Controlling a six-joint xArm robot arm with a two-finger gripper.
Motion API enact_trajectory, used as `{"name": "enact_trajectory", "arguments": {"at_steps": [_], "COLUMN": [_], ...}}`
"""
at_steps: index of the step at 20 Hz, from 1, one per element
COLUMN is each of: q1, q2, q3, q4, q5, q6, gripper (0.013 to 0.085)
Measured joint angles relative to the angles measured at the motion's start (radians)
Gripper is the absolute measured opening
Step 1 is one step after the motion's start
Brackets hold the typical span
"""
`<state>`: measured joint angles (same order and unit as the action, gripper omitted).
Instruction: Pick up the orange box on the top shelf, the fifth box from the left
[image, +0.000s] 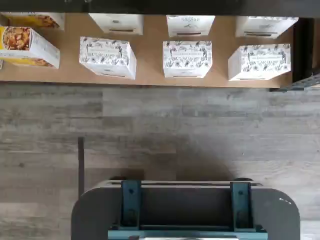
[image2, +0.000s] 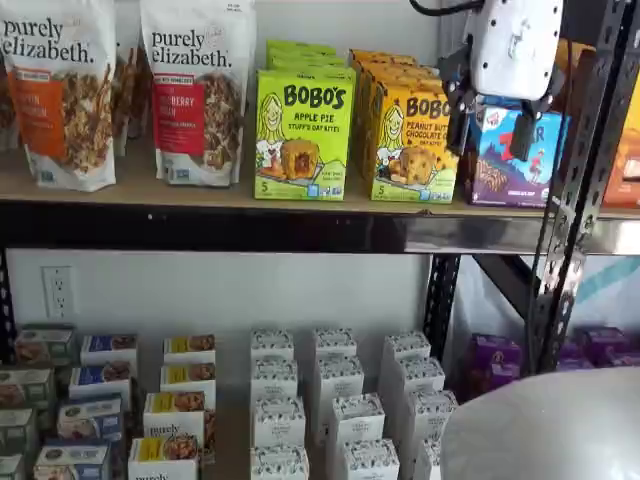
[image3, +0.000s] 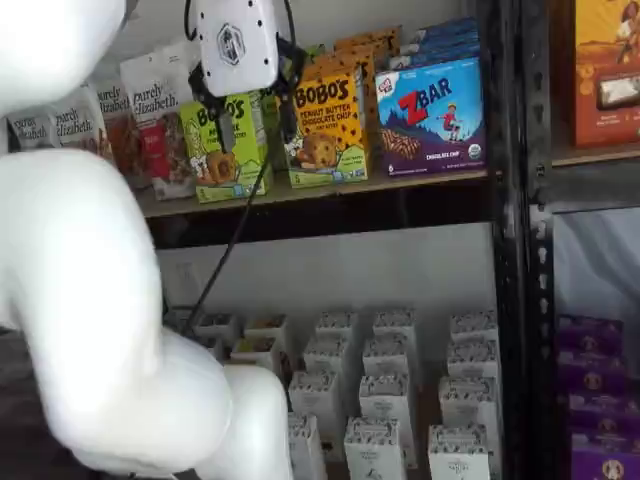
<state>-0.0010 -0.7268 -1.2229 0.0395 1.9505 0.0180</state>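
Approach step: your gripper (image2: 490, 128), fingers spread and empty, hangs before the orange box (image2: 414, 142) standing on the top shelf (image2: 200, 195); next, align and advance onto it.

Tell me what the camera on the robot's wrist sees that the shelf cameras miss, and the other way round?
Only the wrist view shows the grey plank floor and a dark mount with teal brackets.

Only the shelf views show the top shelf, the orange box standing upright on it between a lime-green Bobo's box and a blue ZBar box, and the hand, open.

Both show the small white patterned boxes on the lower shelf.
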Motion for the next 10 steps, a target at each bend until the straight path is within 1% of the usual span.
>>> {"name": "enact_trajectory", "arguments": {"at_steps": [1, 2, 3, 10], "q1": [0.005, 0.014, 0.017, 0.038], "q2": [-0.01, -0.035, -0.046, -0.041], "q3": [0.01, 0.036, 0.046, 0.047], "q4": [-0.007, -0.02, -0.024, -0.041], "q5": [-0.017, -0.062, -0.083, -0.094], "q6": [0.002, 0.007, 0.009, 0.024], "gripper": [0.085, 0.085, 0.085, 0.085]}}
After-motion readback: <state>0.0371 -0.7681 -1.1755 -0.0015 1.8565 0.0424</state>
